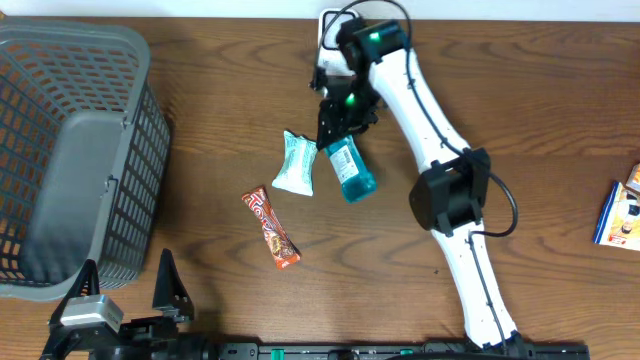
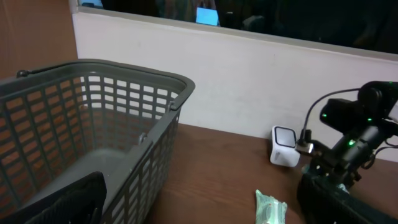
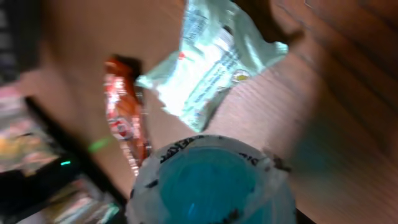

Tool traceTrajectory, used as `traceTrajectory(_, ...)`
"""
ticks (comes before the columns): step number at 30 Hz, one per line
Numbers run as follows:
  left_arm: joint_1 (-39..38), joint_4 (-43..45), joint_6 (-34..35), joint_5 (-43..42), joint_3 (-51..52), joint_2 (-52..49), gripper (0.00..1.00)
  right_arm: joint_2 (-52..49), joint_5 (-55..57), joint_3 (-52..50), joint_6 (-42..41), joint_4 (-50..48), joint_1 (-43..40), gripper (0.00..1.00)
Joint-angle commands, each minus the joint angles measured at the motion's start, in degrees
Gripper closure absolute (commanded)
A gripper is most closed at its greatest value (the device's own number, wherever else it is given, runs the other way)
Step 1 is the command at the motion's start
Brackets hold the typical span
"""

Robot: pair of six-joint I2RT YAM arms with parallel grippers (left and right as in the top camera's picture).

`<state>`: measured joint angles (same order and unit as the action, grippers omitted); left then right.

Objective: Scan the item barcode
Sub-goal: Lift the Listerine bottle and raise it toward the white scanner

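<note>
Step in hand, as judged: item pick-up and carry to the scanner. The blue bottle [image 1: 352, 172] is seen just right of the white-green packet [image 1: 296, 163], near the middle of the surface [image 1: 520, 90], tilted with its upper end toward the back. The right gripper [image 1: 335, 125] is closed about that upper end; in the right wrist view the bottle fills the lower frame right under the camera, blurred, the fingers themselves not made out. Whether the bottle is lifted clear of the surface cannot be told.

The white scanner [image 1: 330, 25] is set at the back edge, a little beyond the right gripper. Barcode position on the bottle is visible in the overhead view, on the white label facing up.

The left gripper [image 1: 125, 265] is held wide open with nothing in it, at the front left beside the grey basket [image 1: 150, 70].

Next move, as judged: the bottle is to be raised and turned so the label side faces the scanner window, then held steady in front of it. Grip near the upper end means swing or slip should be watched. The orange snack bar [image 1: 271, 228] is left untouched near the front.
</note>
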<state>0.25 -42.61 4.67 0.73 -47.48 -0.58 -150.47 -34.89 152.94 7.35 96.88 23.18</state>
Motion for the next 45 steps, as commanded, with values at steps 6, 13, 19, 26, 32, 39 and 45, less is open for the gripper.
traceTrajectory(6, -0.17, 0.22, -0.09, -0.07, 0.35, 0.42, 0.02, 8.90, -12.83, 0.98, 0.00, 0.48, -3.48, 0.99)
traceTrajectory(13, -0.20, 0.22, -0.09, -0.07, 0.35, 0.42, 0.02, 17.33, -15.08, -2.67, -0.02, 0.46, -2.60, 0.99)
traceTrajectory(19, -0.20, 0.22, -0.09, -0.09, 0.35, 0.42, 0.02, 25.38, -18.71, -17.18, 6.64, 0.46, -0.98, 0.99)
traceTrajectory(26, -0.17, 0.22, -0.09, -0.07, 0.35, 0.42, 0.02, 30.05, -29.14, -34.73, 19.98, 0.44, -1.46, 0.99)
traceTrajectory(32, -0.17, 0.22, -0.09, -0.07, 0.35, 0.42, 0.02, 30.05, -28.87, -36.83, 21.53, 0.39, -1.49, 0.99)
traceTrajectory(39, -0.17, 0.20, -0.09, -0.07, 0.35, 0.42, 0.02, 30.08, -20.11, -36.83, 22.86, -6.16, -1.03, 0.99)
traceTrajectory(45, -0.17, 0.22, -0.09, -0.09, 0.35, 0.42, 0.02, 30.08, 6.47, -36.83, 5.07, -22.14, 1.86, 0.99)
